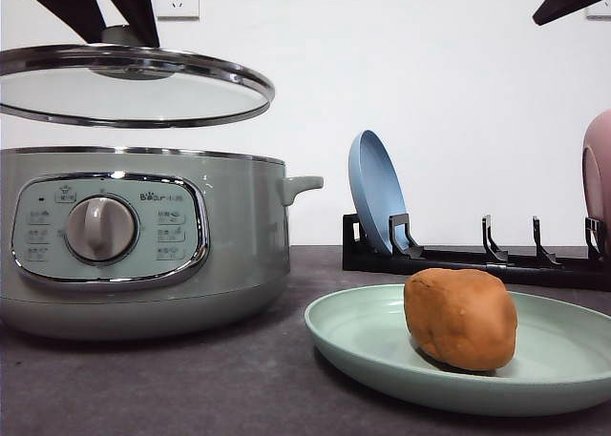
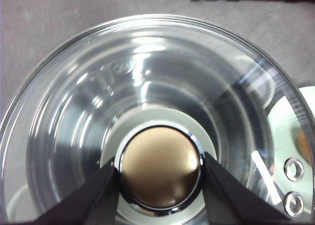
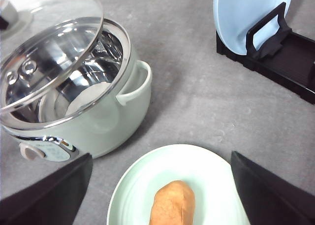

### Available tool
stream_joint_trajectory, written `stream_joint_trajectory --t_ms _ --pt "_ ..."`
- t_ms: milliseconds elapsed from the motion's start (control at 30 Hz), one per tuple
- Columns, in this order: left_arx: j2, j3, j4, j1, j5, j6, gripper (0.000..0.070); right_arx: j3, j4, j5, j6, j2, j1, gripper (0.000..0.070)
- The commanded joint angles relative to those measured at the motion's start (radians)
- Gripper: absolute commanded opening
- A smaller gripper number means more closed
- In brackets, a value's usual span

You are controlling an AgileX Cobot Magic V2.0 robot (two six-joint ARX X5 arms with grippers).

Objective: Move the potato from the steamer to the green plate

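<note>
The grey tabletop (image 1: 191, 388) stretches across the whole scene, and on its left side sits the steamer (image 1: 143, 245), big and pale green, dial panel facing us, its side handle poking out toward the right. The pot is open at the top, and through the right wrist camera you can see down into the shiny steel bowl. Hanging above it, clear of the rim and sitting just about level, is the glass lid (image 1: 134, 85), chrome ring catching the light. Over to the right and nearer the camera lies the green plate (image 1: 363, 345), wide and shallow, flat on the tabletop and apart from the steamer. Behind it runs a black dish rack (image 1: 458, 257) against the white wall, with a blue plate (image 1: 375, 190) standing on edge in its left slot and a pink dish (image 1: 599, 174) at the far right edge. And there it is, the potato (image 1: 461, 319), orange-brown and lumpy, resting on the green plate, a little left of its middle, out of the steamer altogether. The left end effector (image 2: 160, 168) is up over the pot, its dark fingers (image 2: 101, 193) pinching the lid knob (image 2: 160, 167) from both sides. The right end effector (image 3: 162, 193) hovers above the plate with its fingers spread wide, the potato lying between them and below, untouched.
</note>
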Motion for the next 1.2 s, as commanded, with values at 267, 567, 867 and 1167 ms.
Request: stream_joint_trajectory --t_ms 267,567,867,1167 --pt "0.052 0.028 0.035 -0.01 -0.019 0.0 0.0001 0.017 -0.01 0.004 -0.013 -0.003 0.009 0.0569" --pt "0.099 0.028 0.036 -0.014 -0.028 0.005 0.0001 0.017 -0.027 0.004 -0.021 -0.003 0.009 0.0569" --pt "0.115 0.028 0.038 -0.014 -0.034 0.007 0.0001 0.017 -0.027 0.004 -0.02 -0.002 0.009 0.0569" --pt "0.151 0.028 0.039 -0.014 -0.034 0.008 0.0001 0.017 -0.031 0.005 -0.021 -0.002 0.009 0.0569"
